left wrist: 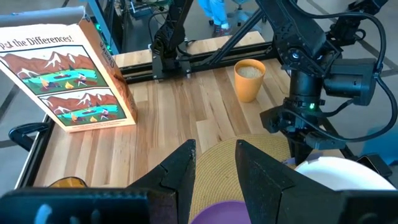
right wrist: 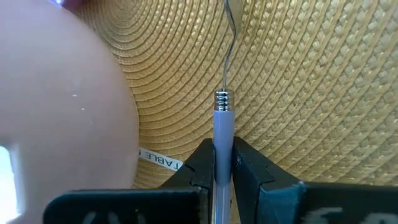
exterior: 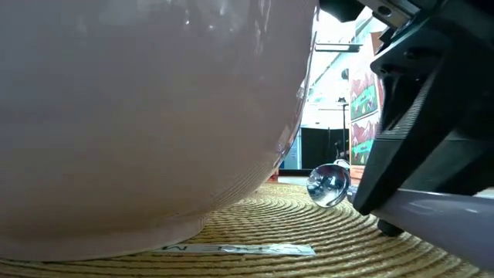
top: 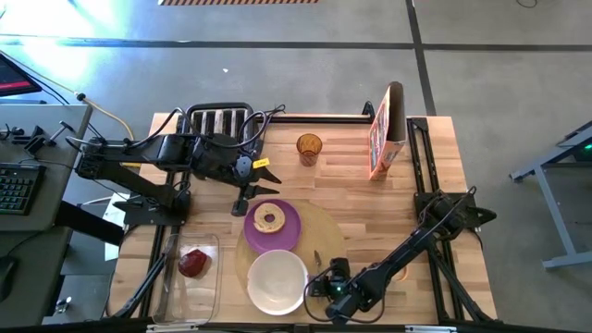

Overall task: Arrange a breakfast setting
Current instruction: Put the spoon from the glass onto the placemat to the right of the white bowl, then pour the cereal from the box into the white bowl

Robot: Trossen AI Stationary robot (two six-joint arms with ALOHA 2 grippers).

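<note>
Metal spoon (right wrist: 225, 81) lying on the round tan placemat (right wrist: 311, 93), just beside the white bowl (top: 276, 280), handle clamped in the right end effector (right wrist: 221, 163). Bowl empty, resting on the placemat near the front desk (top: 351, 199) edge. Purple plate (top: 273, 225) overlapping the mat's rear edge, toasted bagel ring (top: 269, 219) on it. Left end effector (left wrist: 214, 171) poised above the plate, fingers slightly apart, gripping nothing. Dark red food piece (top: 193, 264) in the clear container (top: 190, 277). Cereal box (top: 386, 131) upright farther back.
</note>
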